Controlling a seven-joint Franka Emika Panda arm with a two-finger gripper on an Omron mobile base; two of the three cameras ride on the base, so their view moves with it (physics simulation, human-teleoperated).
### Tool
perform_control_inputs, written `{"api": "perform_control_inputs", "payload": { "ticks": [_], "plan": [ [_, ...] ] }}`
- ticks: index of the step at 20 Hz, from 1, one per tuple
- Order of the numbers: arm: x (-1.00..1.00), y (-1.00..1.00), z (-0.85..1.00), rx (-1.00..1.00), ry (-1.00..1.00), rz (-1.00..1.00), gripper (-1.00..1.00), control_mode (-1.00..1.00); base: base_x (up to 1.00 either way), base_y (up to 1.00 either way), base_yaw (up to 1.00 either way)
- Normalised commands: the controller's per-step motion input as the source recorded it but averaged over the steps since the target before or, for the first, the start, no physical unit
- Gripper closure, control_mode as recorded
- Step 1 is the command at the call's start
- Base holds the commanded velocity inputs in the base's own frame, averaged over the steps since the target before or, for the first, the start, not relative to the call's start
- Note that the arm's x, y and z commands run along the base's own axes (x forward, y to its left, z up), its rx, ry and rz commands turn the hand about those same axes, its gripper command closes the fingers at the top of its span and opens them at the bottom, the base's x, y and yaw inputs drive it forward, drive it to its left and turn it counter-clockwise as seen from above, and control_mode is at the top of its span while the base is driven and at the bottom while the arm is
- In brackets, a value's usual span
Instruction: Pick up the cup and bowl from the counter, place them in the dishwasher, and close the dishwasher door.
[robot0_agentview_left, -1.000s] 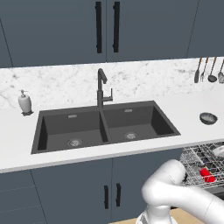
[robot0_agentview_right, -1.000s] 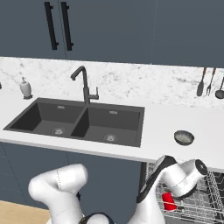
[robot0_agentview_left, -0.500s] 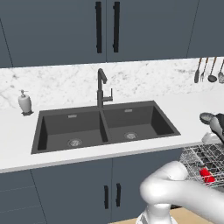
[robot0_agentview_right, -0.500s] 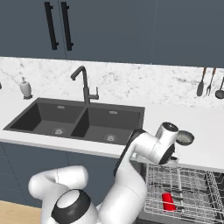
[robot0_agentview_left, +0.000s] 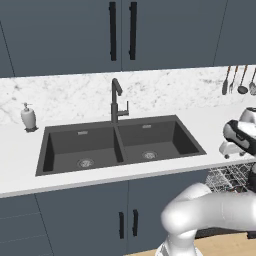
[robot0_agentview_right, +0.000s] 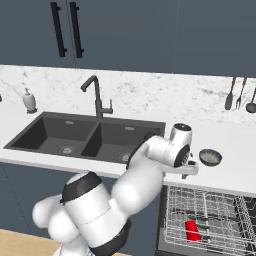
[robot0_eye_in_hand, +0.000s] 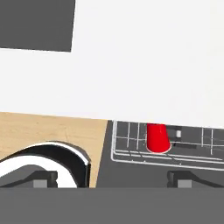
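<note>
Red plastic showed among the silvery wires: the cup already lay on its side in the pulled-out rack of the dishwasher, and the hand view showed it too, resting in the rack below the edge of the counter. So the first half of the loading looked done, and the step in hand was judged to be the reach for the bowl.

That bowl sat upright on the white counter to the right of the dark double sink, above the open dishwasher. The gripper hung over the counter's front edge, just beside the bowl on its left and apart from it; nothing was between its fingers. In the hand view the two finger tips stood far apart at the bottom corners, so the jaws were spread wide and empty. From the left base view the hand appeared at the right edge, over the counter.

The next move, as I judged it, called for the hand to shift right until it stood over the bowl, keep pointing downward, and come down with one finger on either side of the thin rim before closing. A shallow bowl could slide or tip if caught off centre. After that, the dishwasher door remained to be shut.
</note>
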Motion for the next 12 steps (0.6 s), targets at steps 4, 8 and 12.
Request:
{"api": "perform_control_inputs", "payload": {
  "ticks": [4, 8, 12],
  "plan": [
    [0.51, -0.03, 0.0, -0.02, 0.03, 0.0, -1.0, -1.0, 0.0, 0.0, 0.0],
    [0.48, -0.1, 0.11, -0.01, -0.01, 0.0, -1.0, -1.0, 0.0, 0.0, 0.0],
    [0.71, -0.09, 0.0, -0.05, 0.02, 0.0, -1.0, -1.0, 0.0, 0.0, 0.0]
  ]
}}
